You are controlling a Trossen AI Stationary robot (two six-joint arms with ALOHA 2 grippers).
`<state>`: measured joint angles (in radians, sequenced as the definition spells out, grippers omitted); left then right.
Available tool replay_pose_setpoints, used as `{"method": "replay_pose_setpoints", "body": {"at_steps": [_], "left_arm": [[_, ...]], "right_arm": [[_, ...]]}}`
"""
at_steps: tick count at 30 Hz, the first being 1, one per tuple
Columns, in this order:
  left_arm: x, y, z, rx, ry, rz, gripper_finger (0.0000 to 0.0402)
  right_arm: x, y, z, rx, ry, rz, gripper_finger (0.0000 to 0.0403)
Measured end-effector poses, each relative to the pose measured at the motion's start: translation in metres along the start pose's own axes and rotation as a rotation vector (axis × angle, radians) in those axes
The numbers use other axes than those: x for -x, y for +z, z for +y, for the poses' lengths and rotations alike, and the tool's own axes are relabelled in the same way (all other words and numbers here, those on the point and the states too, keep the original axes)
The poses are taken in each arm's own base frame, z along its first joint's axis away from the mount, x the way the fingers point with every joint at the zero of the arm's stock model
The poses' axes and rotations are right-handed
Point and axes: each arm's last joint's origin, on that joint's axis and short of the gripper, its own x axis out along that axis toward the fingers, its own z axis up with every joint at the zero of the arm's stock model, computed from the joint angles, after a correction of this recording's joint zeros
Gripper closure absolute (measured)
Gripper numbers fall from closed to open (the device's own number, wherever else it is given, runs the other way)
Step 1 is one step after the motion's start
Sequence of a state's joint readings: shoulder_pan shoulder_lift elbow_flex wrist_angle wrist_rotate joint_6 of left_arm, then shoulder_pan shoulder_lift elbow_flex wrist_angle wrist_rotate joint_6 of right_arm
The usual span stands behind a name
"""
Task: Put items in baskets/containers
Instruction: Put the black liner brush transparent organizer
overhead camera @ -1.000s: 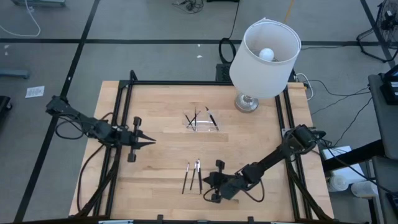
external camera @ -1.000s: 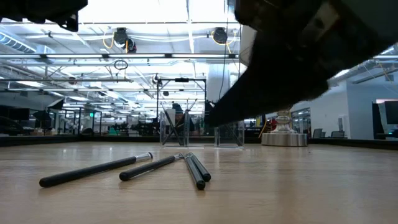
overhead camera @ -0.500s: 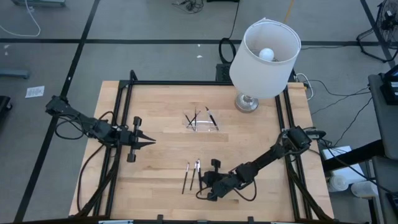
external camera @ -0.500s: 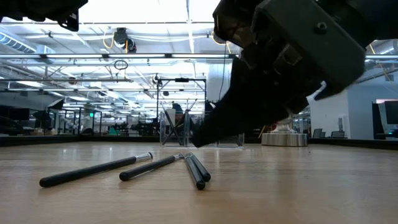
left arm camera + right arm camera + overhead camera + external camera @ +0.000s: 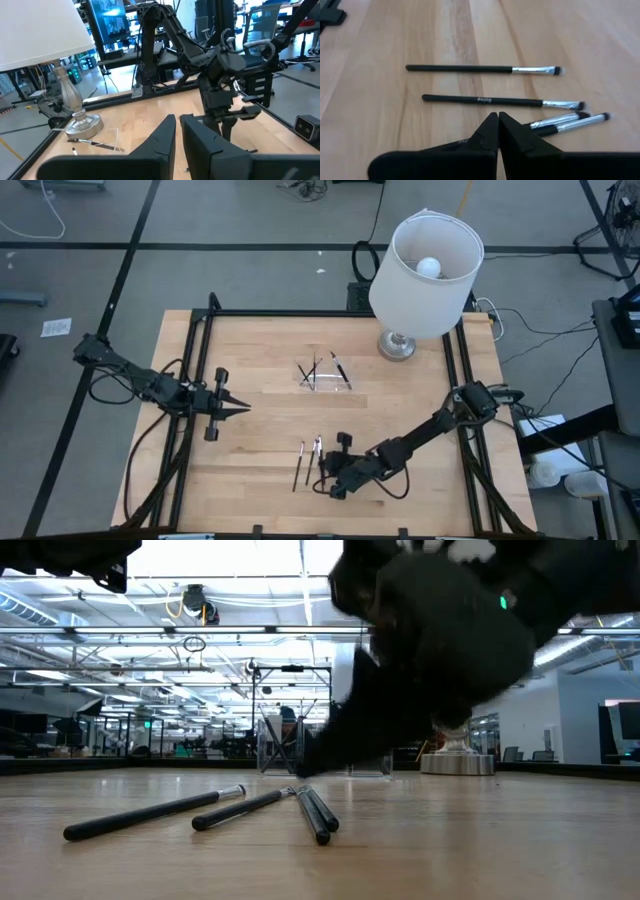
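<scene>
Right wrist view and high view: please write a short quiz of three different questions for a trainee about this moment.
1. True or false: the right gripper is shut, holding nothing.
2. How many brushes lie loose on the table before it?
3. The clear tray lies: A) near the lamp; B) under the left gripper; C) off the table.

Key: 1 true. 2 four. 3 A.

table [image 5: 260, 350]: wooden, black-framed | lamp [image 5: 425, 275]: far right corner | clear tray [image 5: 322, 375]: centre, dark sticks inside | loose sticks [image 5: 308, 462]: near edge | right gripper [image 5: 327, 471]: just beside sticks | left gripper [image 5: 243, 409]: left, idle
</scene>
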<state>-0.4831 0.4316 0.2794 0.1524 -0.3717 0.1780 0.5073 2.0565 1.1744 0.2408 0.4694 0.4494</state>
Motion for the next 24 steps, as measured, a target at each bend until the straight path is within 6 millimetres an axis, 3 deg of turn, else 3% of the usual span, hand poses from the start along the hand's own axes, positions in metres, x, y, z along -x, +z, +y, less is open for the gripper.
{"method": "replay_pose_setpoints", "body": {"at_steps": [6, 14, 17, 21, 24], "left_arm": [[0.0, 0.0, 0.0, 0.004, 0.0, -0.001, 0.036], [0.0, 0.0, 0.0, 0.003, -0.004, 0.0, 0.036], [0.0, -0.001, 0.0, -0.002, -0.005, 0.006, 0.036], [0.0, -0.001, 0.0, -0.004, -0.007, 0.013, 0.036], [0.0, -0.001, 0.0, -0.001, -0.007, 0.015, 0.036]], "right_arm": [[-0.012, -0.009, -0.005, -0.008, 0.003, 0.032, 0.0403], [-0.007, -0.007, -0.004, -0.003, 0.002, 0.044, 0.0403], [0.003, 0.007, 0.003, 0.014, 0.008, 0.041, 0.0403], [0.03, 0.043, 0.018, -0.017, -0.035, 0.098, 0.0403], [0.042, 0.05, 0.021, -0.041, -0.132, 0.191, 0.0403]]}}
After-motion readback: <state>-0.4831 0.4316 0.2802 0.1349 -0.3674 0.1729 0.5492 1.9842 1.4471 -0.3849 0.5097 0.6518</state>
